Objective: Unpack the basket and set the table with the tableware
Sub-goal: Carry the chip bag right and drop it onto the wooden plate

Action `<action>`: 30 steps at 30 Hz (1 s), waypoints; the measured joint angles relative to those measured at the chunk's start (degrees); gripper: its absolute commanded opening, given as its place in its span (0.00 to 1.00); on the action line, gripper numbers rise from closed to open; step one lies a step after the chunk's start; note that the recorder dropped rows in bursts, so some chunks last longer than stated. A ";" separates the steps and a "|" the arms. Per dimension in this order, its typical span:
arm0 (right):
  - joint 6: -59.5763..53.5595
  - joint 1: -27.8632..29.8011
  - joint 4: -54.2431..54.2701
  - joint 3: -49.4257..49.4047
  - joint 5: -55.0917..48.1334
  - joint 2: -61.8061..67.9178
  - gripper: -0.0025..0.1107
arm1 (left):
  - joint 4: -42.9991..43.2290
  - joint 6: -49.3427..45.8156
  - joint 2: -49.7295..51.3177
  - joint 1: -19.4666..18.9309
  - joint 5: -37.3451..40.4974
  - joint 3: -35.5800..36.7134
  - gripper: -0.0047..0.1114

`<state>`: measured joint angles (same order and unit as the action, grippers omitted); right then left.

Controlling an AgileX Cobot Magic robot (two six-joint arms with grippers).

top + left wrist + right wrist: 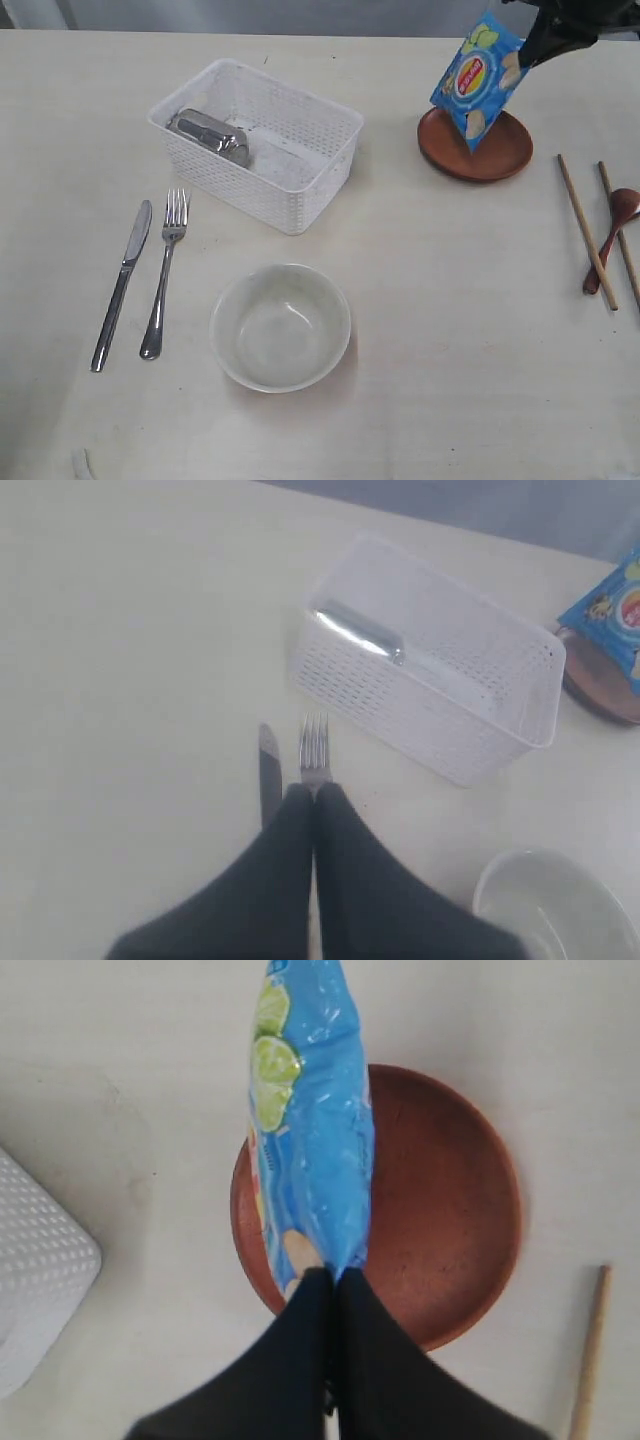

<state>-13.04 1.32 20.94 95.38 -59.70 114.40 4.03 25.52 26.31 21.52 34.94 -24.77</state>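
Over plate (505,152): chip bag (478,75) (basket (300,205) top open).

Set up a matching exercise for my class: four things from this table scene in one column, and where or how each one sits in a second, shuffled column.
Things
1. steel cup
2. chip bag
3. fork
4. bowl

Places and states
A. lies flat on the table right beside the knife
B. hangs from the shut right gripper, over the brown plate
C. lies on its side inside the white basket
D. stands upright and empty on the table, apart from the basket

Pairs: 1-C, 2-B, 3-A, 4-D
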 measured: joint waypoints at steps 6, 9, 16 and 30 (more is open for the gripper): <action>-9.71 6.66 16.70 -4.23 -1.82 2.65 0.02 | 0.00 0.00 0.00 0.00 0.00 0.00 0.04; -11.63 8.88 19.66 -5.14 -3.01 4.63 0.02 | 0.00 0.00 0.00 0.00 0.00 0.00 0.04; -11.64 9.95 16.32 -5.55 -3.21 6.05 0.16 | 0.00 0.00 0.00 0.00 0.00 0.00 0.04; -10.08 10.19 14.90 -3.70 -3.66 3.83 0.44 | 0.00 -0.46 0.00 0.00 0.00 0.00 0.04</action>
<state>-23.12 11.51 35.84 91.68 -63.36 118.23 4.03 25.06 26.31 21.52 34.94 -24.77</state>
